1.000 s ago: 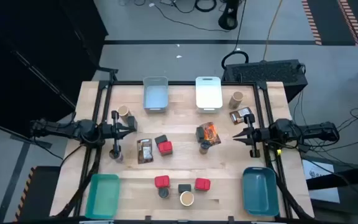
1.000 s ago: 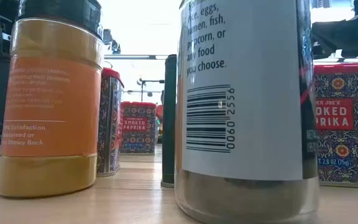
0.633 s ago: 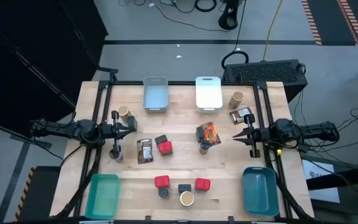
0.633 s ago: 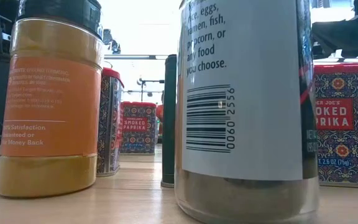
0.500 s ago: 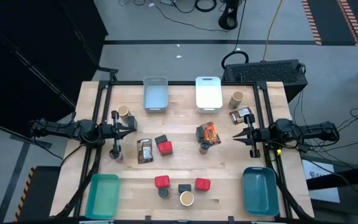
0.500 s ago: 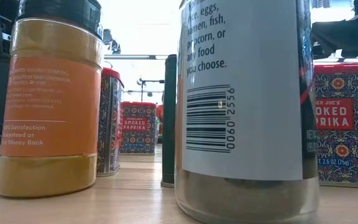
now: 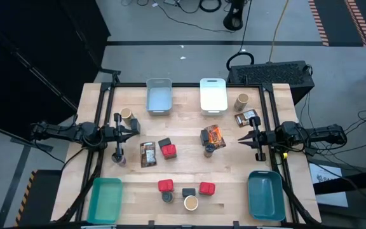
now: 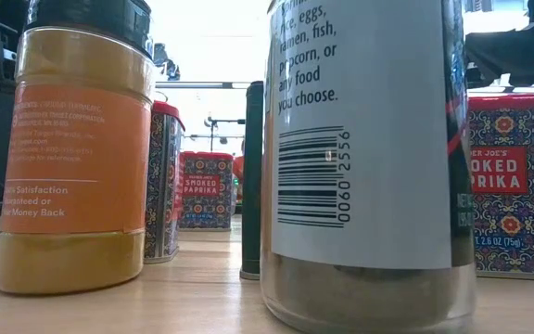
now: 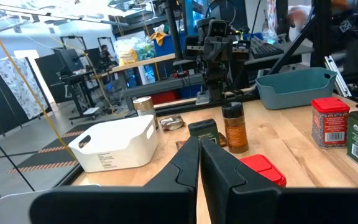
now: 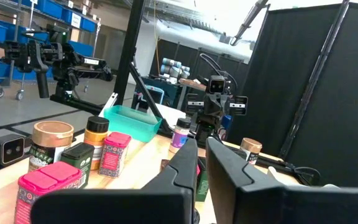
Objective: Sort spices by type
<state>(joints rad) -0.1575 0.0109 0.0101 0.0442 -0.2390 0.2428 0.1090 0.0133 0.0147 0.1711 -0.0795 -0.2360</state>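
The spices stand scattered over the wooden table. Red tins (image 7: 169, 151) (image 7: 165, 186) (image 7: 207, 188) sit in the middle and near the front, with dark jars (image 7: 164, 143) (image 7: 188, 192) beside them. Tan-topped jars (image 7: 127, 114) (image 7: 241, 100) (image 7: 191, 203) stand apart, and printed packets (image 7: 148, 154) (image 7: 213, 135) (image 7: 247, 118) lie flat. My left gripper (image 7: 134, 130) hovers shut at the table's left side, pointing level toward the middle. My right gripper (image 7: 243, 138) hovers shut at the right side, facing it. Neither touches anything.
A pale blue bin (image 7: 159, 96) and a white bin (image 7: 213, 95) stand at the far edge. A teal bin (image 7: 105, 199) sits at the near left corner and a blue bin (image 7: 265, 194) at the near right. A small purple-labelled jar (image 7: 119, 159) stands by the left arm.
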